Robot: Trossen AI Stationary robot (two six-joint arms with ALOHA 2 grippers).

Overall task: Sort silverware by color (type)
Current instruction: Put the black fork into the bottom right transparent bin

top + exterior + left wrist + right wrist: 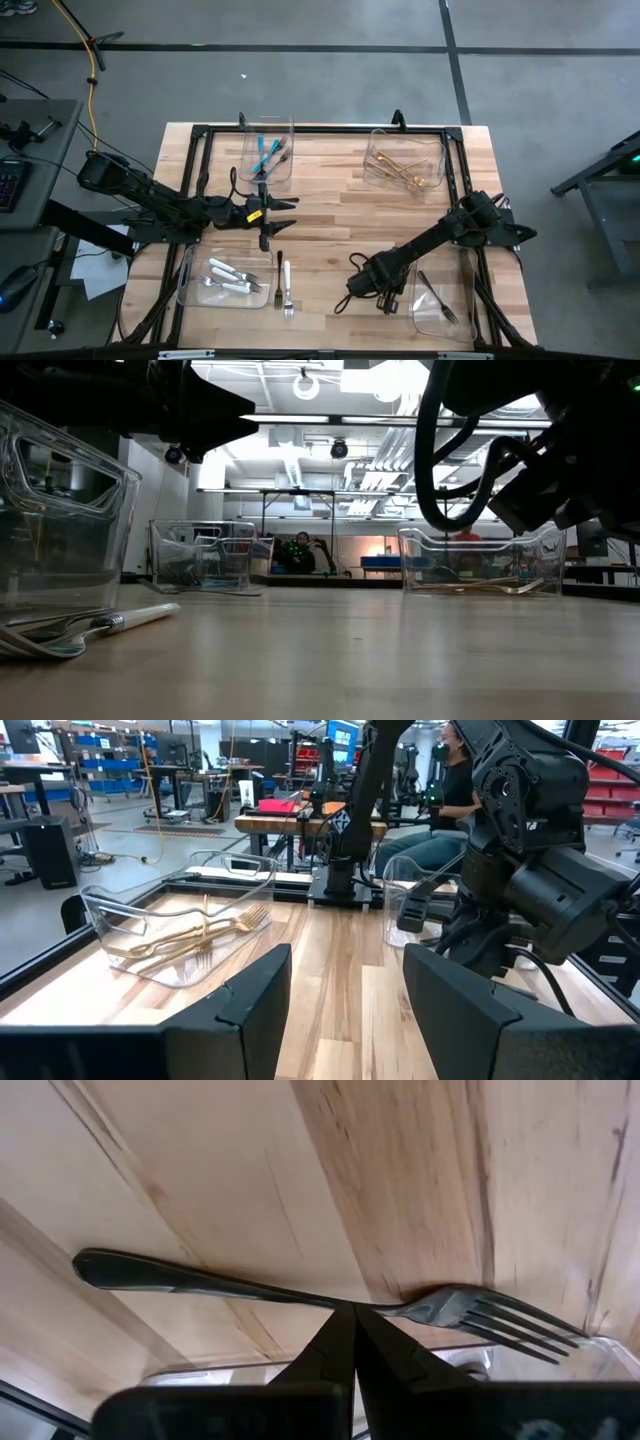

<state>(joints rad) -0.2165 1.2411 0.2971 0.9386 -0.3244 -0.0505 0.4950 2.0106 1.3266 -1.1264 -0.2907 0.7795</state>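
- The right hand [352,1312], fingers pinched shut on the neck of a dark steel fork [300,1295], carries it level above the desk [330,200], seemingly bound for the near-right bin [440,318] holding its match.
- The left hand [283,203] hovers mid-desk, open and empty.
- A white-handled fork [286,283] lies loose beside the near-left bin [192,290], unsorted.

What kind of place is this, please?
Probably a robotics lab or workshop: a wooden table on a concrete floor, other robot arms on benches behind, and blue storage bins on shelves.
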